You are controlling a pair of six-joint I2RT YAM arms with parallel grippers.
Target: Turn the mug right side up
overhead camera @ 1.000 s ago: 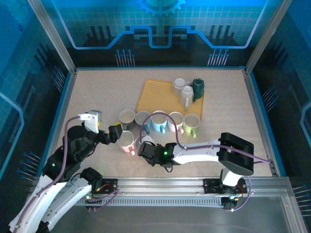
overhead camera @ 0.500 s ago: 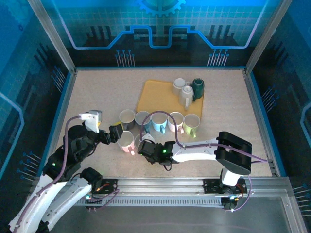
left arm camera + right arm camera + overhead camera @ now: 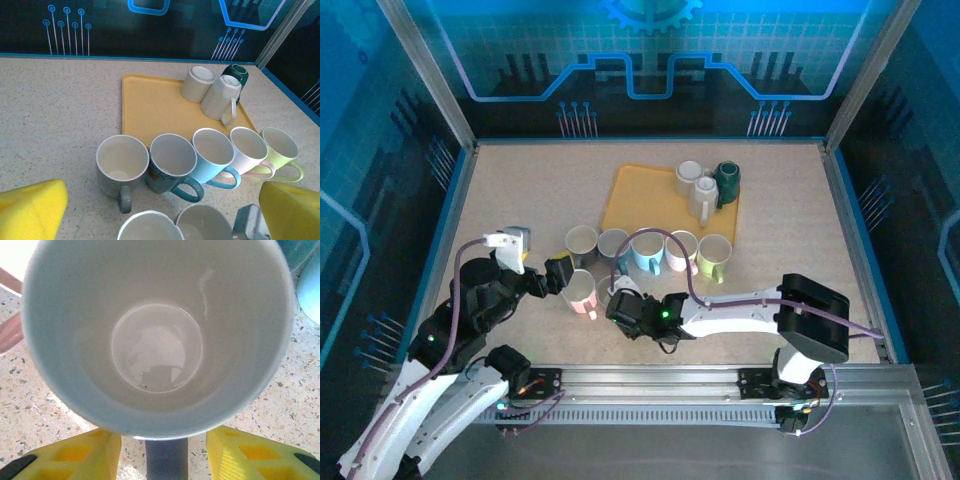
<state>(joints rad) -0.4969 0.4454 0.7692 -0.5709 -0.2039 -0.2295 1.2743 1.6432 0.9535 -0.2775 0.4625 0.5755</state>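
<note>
Left gripper (image 3: 557,272), on the near-left side of the tray (image 3: 150,100), has its yellow fingers (image 3: 35,210) cut off by the frame. They are spread wide and hold nothing. The mug (image 3: 157,340) stands upright on the speckled table (image 3: 520,190), on the near side of the tray, just before a row of mugs (image 3: 172,160). It is glossy pale grey, round and empty. Its outer wall is hidden and its dark handle (image 3: 166,460) is cropped. Right gripper (image 3: 166,450) straddles the handle, jaws partly open with gaps either side, gripping nothing.

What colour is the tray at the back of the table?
The tray is yellow-orange, clearest in the left wrist view.
</note>
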